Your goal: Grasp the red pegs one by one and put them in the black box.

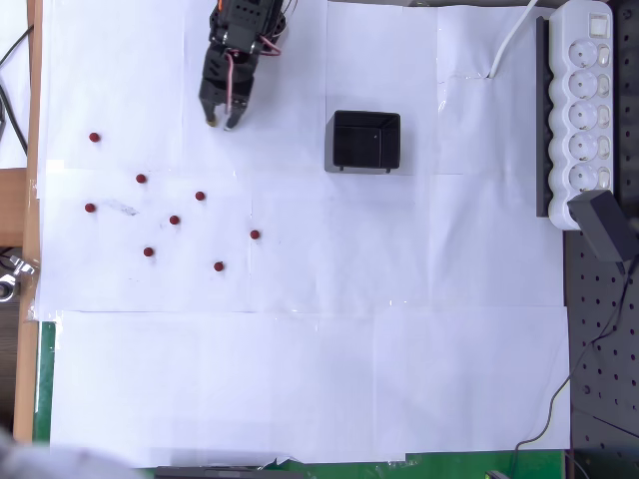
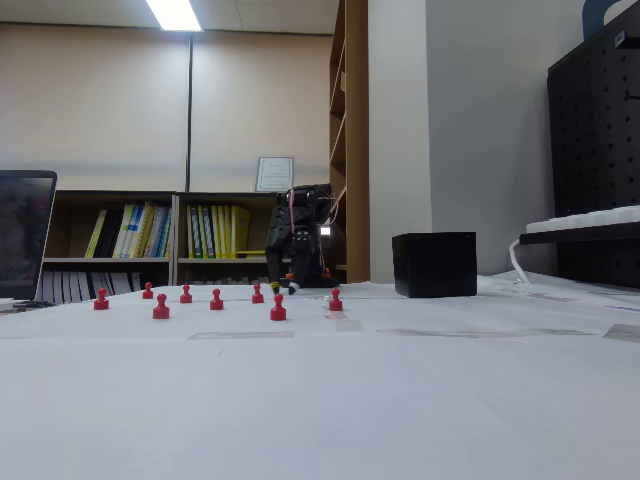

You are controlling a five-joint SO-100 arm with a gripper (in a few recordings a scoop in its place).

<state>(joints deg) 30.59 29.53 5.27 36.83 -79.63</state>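
Pegs, eight of them, lie scattered in the overhead view toward the table's (image 1: 300, 399) left edge; the red pegs (image 1: 175, 220) sit well apart from the black box (image 1: 365, 141), whose open top shows here. The gripper (image 1: 222, 122) points down near the far edge, fingertips nearly together, pinching nothing. The fixed view shows the pegs (image 2: 278, 308) standing upright, the box's (image 2: 434, 264) inside hidden, the gripper (image 2: 284, 288) low over the paper.

Arm: black, folded near the far edge of the surface.
Gripper (image 1: 222, 122): points down, tips close together, holding nothing.
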